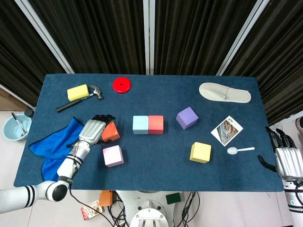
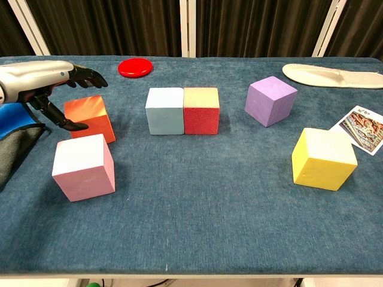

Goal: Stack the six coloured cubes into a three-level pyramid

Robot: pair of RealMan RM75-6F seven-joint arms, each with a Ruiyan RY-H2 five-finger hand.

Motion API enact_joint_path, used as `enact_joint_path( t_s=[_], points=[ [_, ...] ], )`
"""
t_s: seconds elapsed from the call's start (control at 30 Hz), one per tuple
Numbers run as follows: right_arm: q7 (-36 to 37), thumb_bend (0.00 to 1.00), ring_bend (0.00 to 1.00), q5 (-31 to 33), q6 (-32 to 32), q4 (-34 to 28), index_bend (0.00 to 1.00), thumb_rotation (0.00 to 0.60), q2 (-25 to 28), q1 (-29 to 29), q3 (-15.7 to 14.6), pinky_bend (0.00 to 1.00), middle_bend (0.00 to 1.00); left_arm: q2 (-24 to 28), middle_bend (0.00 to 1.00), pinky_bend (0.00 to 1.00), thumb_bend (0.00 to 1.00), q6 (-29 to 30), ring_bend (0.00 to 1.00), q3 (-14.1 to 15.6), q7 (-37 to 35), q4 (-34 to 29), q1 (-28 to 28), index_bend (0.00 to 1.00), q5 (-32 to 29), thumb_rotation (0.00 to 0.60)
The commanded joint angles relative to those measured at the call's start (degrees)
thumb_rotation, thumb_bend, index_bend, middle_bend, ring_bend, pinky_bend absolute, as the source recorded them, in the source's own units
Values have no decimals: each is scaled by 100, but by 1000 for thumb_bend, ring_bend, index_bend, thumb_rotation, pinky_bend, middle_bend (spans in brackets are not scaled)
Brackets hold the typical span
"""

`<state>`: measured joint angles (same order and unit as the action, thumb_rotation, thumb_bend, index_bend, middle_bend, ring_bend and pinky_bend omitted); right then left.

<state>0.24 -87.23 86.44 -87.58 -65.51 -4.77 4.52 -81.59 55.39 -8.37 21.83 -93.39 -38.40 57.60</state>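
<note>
A light blue cube (image 1: 140, 125) and a red cube (image 1: 155, 124) stand side by side, touching, at the table's middle. Right of them sits a purple cube (image 1: 187, 117), and a yellow cube (image 1: 200, 152) lies nearer the front. The pink cube (image 1: 113, 155) stands front left. Just behind it is the orange cube (image 2: 90, 118), resting on the cloth-covered table, turned at an angle. My left hand (image 1: 93, 128) reaches over it from the left with fingers spread above its top and the thumb (image 2: 67, 124) at its front face. My right hand (image 1: 286, 158) hangs open beyond the table's right edge, holding nothing.
A blue cloth (image 1: 57, 144) lies under my left forearm. Back left are a hammer (image 1: 80, 99), a yellow sponge (image 1: 77, 91) and a red disc (image 1: 121, 84). A slipper (image 1: 224, 92), a picture card (image 1: 227, 130) and a white spoon (image 1: 239, 150) occupy the right side.
</note>
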Motion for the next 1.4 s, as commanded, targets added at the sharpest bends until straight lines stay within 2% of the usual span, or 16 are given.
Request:
enact_joint_path(
  t_s=[0.03, 0.33, 0.5, 0.6, 0.83, 0.93, 1.07, 1.23, 1.4],
  points=[
    [-4, 209, 77, 6, -10, 5, 50, 600, -3, -2, -2, 188, 157, -20, 123, 157, 195, -15, 134, 11, 4, 25, -21, 144, -23, 541],
    [-4, 209, 77, -9, 37, -19, 50, 600, 15, 27, -18, 188, 155, -54, 123, 164, 194, -39, 137, 59, 109, 119, -81, 144, -213, 533],
    [-18, 209, 77, -15, 59, -38, 50, 600, 16, 49, -33, 188, 155, -21, 145, 189, 195, 27, 179, 102, 315, 86, -102, 145, -398, 536],
    [-37, 209, 77, -34, 69, -55, 50, 600, 17, 52, -41, 188, 155, -24, 196, 209, 196, 62, 248, 126, 464, 136, -135, 172, -485, 543],
    [-128, 209, 77, -48, 108, -156, 50, 600, 67, 78, -50, 188, 155, 102, 390, 301, 205, -135, 426, 87, 311, 286, -236, 301, -395, 596],
    [-191, 209, 76, -43, 136, -220, 50, 600, 93, 99, -50, 188, 155, 214, 410, 308, 208, -238, 440, 31, 89, 369, -299, 328, -113, 596],
    [-284, 209, 77, -37, 166, -309, 50, 600, 114, 126, -55, 188, 156, 278, 408, 301, 208, -301, 438, -55, -361, 664, -422, 342, 574, 599],
    [-399, 210, 77, -7, 192, -416, 50, 600, 125, 164, -62, 187, 155, 245, 370, 287, 208, -710, 389, -41, -1188, 1366, -766, 342, 1522, 600],
    [-474, 209, 77, 54, 188, -492, 50, 600, 120, 191, -57, 188, 155, 59, 359, 287, 208, -1016, 374, 16, -1487, 1873, -1013, 331, 1786, 600]
  ],
)
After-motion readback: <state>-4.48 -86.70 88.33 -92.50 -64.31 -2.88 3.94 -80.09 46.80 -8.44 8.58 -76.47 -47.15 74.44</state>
